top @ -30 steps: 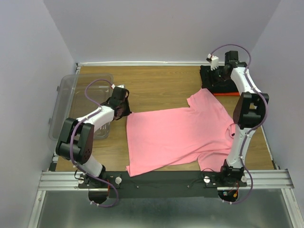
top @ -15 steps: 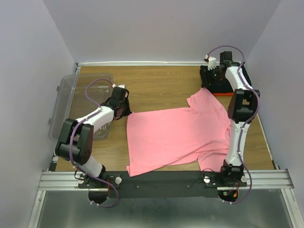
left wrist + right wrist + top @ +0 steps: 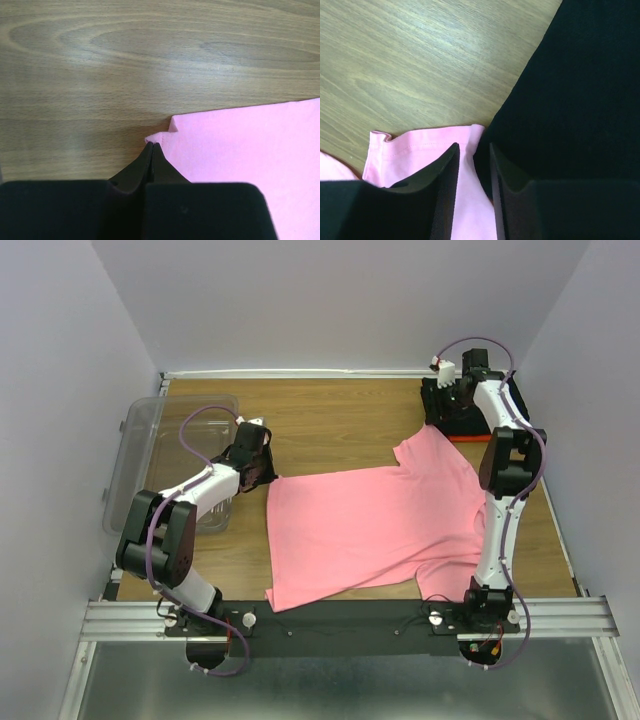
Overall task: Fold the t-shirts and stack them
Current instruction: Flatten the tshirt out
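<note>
The bright pink t-shirt (image 3: 370, 525) lies spread flat across the middle of the table. My left gripper (image 3: 268, 475) is shut on its left corner, and the left wrist view shows the tips (image 3: 151, 145) pinching a small pink fold (image 3: 160, 137). My right gripper (image 3: 440, 418) is at the far right, low over the pink sleeve (image 3: 420, 145). Its jaws (image 3: 472, 146) stand a little apart, straddling the sleeve's edge right beside the black t-shirt (image 3: 580, 90). The black t-shirt (image 3: 462, 418) is folded at the back right, with a strip of the orange-red one (image 3: 478, 437) showing under it.
A clear plastic tub (image 3: 170, 455) stands at the left edge, just behind my left arm. Bare wood (image 3: 330, 420) lies between the tub and the folded pile. Walls close in on the left, right and back.
My right arm has come down and a little to the left and its jaws have narrowed over the pink sleeve edge. The left arm and the pink shirt have stayed put.
</note>
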`<state>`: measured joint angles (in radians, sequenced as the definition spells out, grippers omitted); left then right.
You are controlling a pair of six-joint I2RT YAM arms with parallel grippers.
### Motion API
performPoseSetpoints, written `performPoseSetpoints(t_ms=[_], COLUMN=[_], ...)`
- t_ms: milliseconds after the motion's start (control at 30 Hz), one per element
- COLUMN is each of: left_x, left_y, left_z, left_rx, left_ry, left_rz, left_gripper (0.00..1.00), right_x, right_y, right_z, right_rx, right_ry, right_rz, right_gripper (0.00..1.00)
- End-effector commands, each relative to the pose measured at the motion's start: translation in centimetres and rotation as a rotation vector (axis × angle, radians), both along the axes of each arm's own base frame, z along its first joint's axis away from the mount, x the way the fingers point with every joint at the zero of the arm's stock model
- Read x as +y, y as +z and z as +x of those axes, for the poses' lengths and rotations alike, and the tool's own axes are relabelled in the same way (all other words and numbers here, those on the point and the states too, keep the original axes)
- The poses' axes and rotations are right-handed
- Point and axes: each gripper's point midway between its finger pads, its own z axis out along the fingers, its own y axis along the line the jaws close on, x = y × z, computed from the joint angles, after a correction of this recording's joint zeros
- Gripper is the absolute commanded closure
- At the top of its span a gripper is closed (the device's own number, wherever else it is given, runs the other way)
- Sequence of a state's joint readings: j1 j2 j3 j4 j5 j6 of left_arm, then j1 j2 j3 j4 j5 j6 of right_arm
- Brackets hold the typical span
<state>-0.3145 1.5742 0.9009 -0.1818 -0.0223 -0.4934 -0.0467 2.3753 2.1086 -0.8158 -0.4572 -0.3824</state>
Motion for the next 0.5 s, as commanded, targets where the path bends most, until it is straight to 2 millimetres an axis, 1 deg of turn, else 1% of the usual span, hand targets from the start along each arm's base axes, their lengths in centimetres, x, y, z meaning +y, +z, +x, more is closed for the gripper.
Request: performPoseSetpoints(t_ms=[0,300,333,467], left_x=[-0.29,-0.24,-0.25,-0.20], left_y=[0.19,0.24,0.19,0.10], left_z=[-0.22,-0.19,-0.24,-0.21], left_rx=[-0.010,-0.011,-0.010,-0.008], left_ry=[-0.025,-0.023,-0.024,-0.023], left_rz=[-0.006,-0.006,-0.007,-0.006], left_gripper=[1.00,1.00,1.00,1.00], right_x=[0.08,-0.05,-0.05,-0.20], right_y=[-0.57,-1.19,-1.01,-1.18], right_z=[-0.07,-0.16,-0.08,-0.07], right_rx=[0.013,0.027,0.024,0.026], right_ry=[-0.003,-0.009,-0.012,-0.016], right_rz=[0.004,-0.002,-0.001,-0.009], right_gripper=[0.64,0.71,0.71,0.77])
